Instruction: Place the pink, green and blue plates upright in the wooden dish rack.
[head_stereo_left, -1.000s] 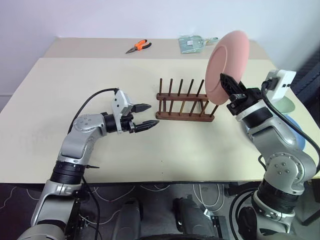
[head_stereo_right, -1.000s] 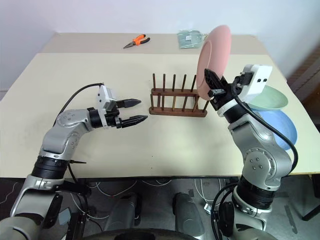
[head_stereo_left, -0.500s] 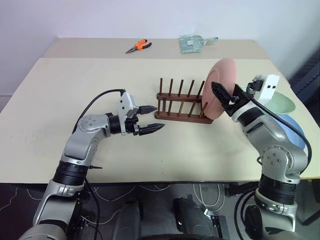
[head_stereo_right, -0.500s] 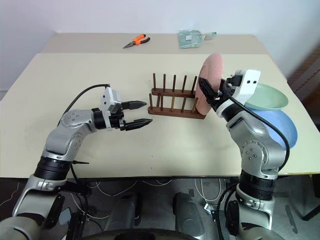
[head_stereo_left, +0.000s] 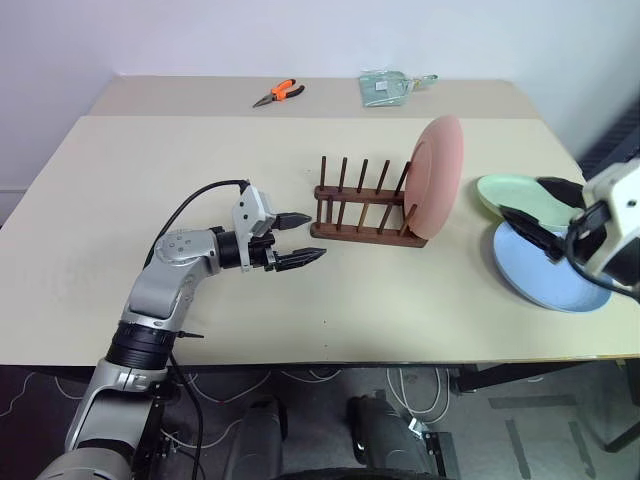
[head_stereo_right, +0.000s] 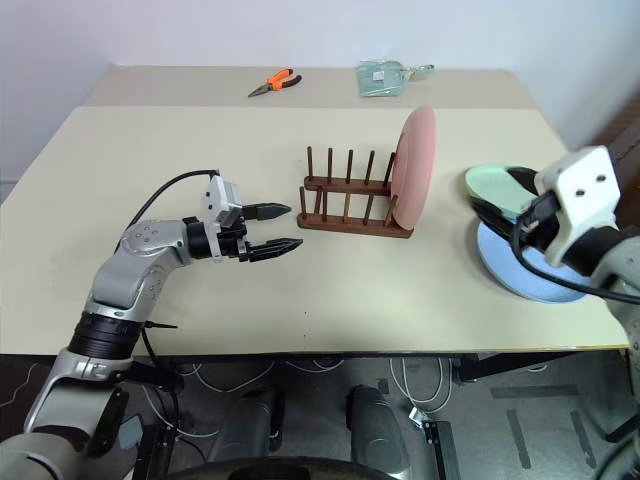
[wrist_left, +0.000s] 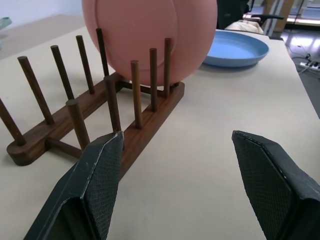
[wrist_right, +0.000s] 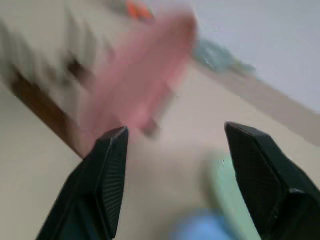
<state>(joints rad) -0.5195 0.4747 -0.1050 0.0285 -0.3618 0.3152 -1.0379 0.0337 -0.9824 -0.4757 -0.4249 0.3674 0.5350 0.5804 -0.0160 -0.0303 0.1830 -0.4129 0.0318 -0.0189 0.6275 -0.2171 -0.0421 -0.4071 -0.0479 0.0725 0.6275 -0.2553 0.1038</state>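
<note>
- Plain white walls close in behind the pale beige surface (head_stereo_left: 150, 180), which is made of two tabletops pushed together, a seam running across near the far end.
- On the far tabletop lie orange-handled pliers (head_stereo_left: 277, 93) and a clear plastic packet (head_stereo_left: 385, 86), well apart from everything else.
- Near the middle stands the small dark brown wooden dish rack (head_stereo_left: 362, 212) with its thin upright pegs.
- One salmon pink round plastic plate (head_stereo_left: 436, 178) stands on edge at the rack's right end, leaning slightly against the pegs, with nothing holding it.
- To the right, the pale mint green plate (head_stereo_left: 510, 195) lies flat, its near edge overlapping the light blue plate (head_stereo_left: 545, 275), which sits close to the surface's right edge.
- The left end effector (head_stereo_left: 295, 238) hovers level just left of the rack, pointing at it, its black fingers spread wide and empty.
- The right end effector (head_stereo_left: 535, 215) hangs over the green and blue plates, fingers spread wide, gripping nothing.
- Under the front edge, cables trail across a dark floor.
</note>
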